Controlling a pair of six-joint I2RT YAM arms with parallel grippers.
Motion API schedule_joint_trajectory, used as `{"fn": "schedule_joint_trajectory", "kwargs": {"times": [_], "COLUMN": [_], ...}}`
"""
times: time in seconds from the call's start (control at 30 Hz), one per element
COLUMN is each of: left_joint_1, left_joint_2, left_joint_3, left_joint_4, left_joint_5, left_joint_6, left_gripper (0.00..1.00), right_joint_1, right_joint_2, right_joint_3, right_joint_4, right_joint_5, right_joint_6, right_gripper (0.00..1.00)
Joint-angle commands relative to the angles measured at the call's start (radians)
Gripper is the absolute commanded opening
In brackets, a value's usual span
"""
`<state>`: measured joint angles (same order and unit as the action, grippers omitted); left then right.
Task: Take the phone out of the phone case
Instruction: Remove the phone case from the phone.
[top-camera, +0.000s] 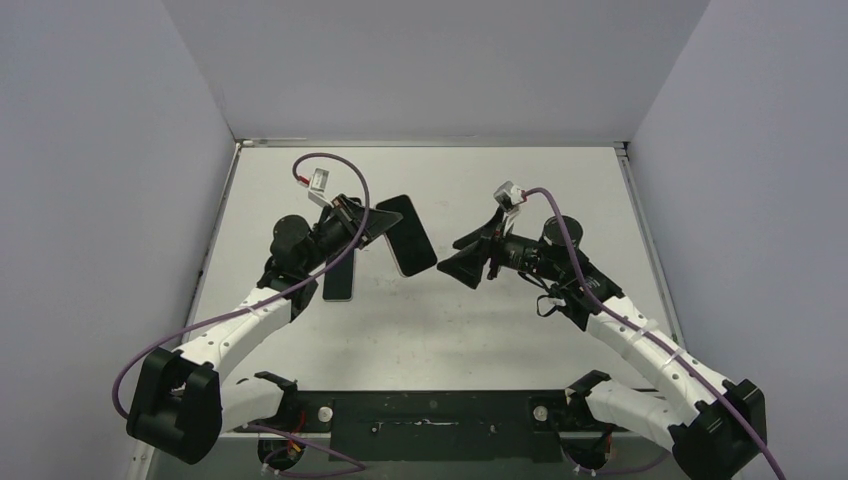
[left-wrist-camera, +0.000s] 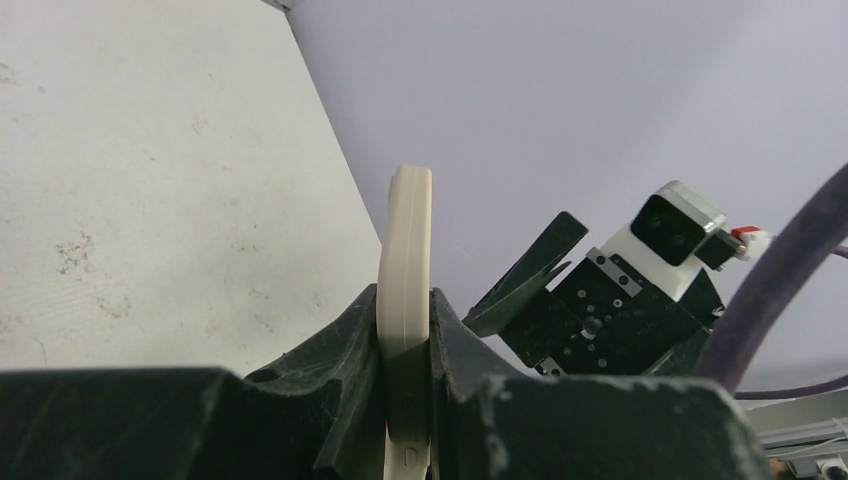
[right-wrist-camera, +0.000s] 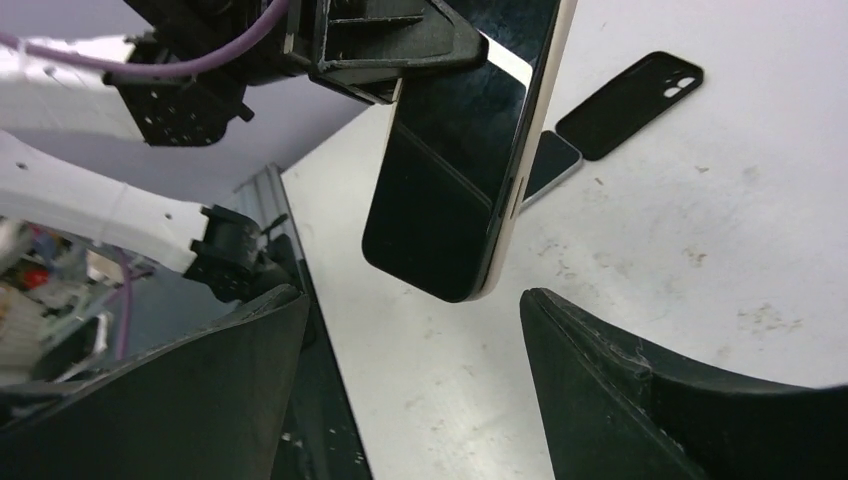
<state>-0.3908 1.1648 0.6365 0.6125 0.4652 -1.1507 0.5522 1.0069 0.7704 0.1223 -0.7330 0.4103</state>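
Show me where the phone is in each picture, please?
Top external: the phone is near the middle, a little to the left, held up in the air.
Left wrist: bottom middle, seen edge-on as a cream strip.
Right wrist: top middle, with its dark screen showing.
Shared landmark: the left end effector, clamped on the phone in every view.

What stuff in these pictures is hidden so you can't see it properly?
- Phone: the left hand covers its top end in the right wrist view; the left wrist view shows only its thin edge.
- Case: partly under the left arm in the top view.
- Pale-edged thing by the case, right wrist view: mostly behind the phone, can't tell what.
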Motion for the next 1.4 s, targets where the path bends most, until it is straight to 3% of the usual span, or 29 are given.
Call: {"fn": "schedule_joint_trajectory", "kwargs": {"times": [0.0,0.27,0.57,0.93,1.37], "left_joint_1": [0.004,-0.001,-0.012,-0.044,-0.209], "left_joint_2": [-0.019,-0.006,0.002,0.026,0.082], "left_joint_3": [0.020,0.011,0.017,0.013,0.032], "left_joint_4": [0.187,0.267,0.276,0.370,0.468], "left_joint_5": [-0.036,-0.022,-0.020,-0.016,-0.034], "left_joint_6": [-0.067,-0.108,-0.106,-0.163,-0.127], "left_gripper": [0.00,0.00,0.00,0.00,0.00], "right_joint_1": [0.001,0.004,0.010,0.020,0.032], "right_joint_2": [0.020,0.067,0.087,0.122,0.219], "right_joint_3": [-0.026,-0.030,-0.016,-0.040,-0.002], "right_joint_4": [0.131,0.233,0.266,0.363,0.554], "right_joint_5": [0.008,-0.040,-0.071,-0.089,-0.089], "right_joint_6": [0.271,0.404,0.430,0.477,0.550], "right_gripper": [0.78,0.69,0.57,0.55,0.52]}}
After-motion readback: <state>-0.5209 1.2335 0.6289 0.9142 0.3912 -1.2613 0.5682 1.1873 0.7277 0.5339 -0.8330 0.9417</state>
